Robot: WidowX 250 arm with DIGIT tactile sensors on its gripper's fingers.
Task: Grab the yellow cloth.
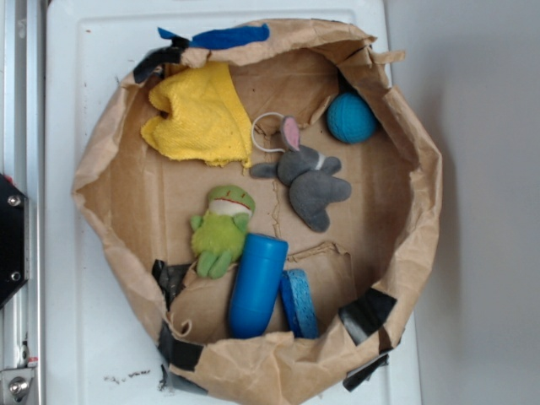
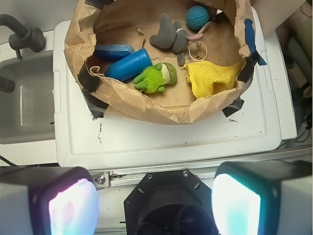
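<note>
The crumpled brown paper wall (image 1: 396,278) is ringing everything, leaving entry only from above. The bright yellow terry cloth (image 1: 201,116) is lying against that wall's rim, with bare cardboard floor opening beside it. The grey plush mouse (image 1: 310,179) is crowding near the cloth; the yellow-green plush frog (image 1: 221,231) is sitting close by too.

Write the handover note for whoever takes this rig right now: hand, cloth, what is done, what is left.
Hand: open, empty, both fingers seen at the bottom of the wrist view, held well back from the paper-bag bin, outside its rim.
Yellow cloth: crumpled inside the bin against its wall, beside the grey plush mouse, with the green plush frog also near it on the bin floor.
Also in the bin: blue cylinder, blue sponge, teal ball.
Done: nothing yet; cloth untouched.
Left: move over the bin, descend on the cloth, close, lift. Avoid the mouse lying close by.
</note>
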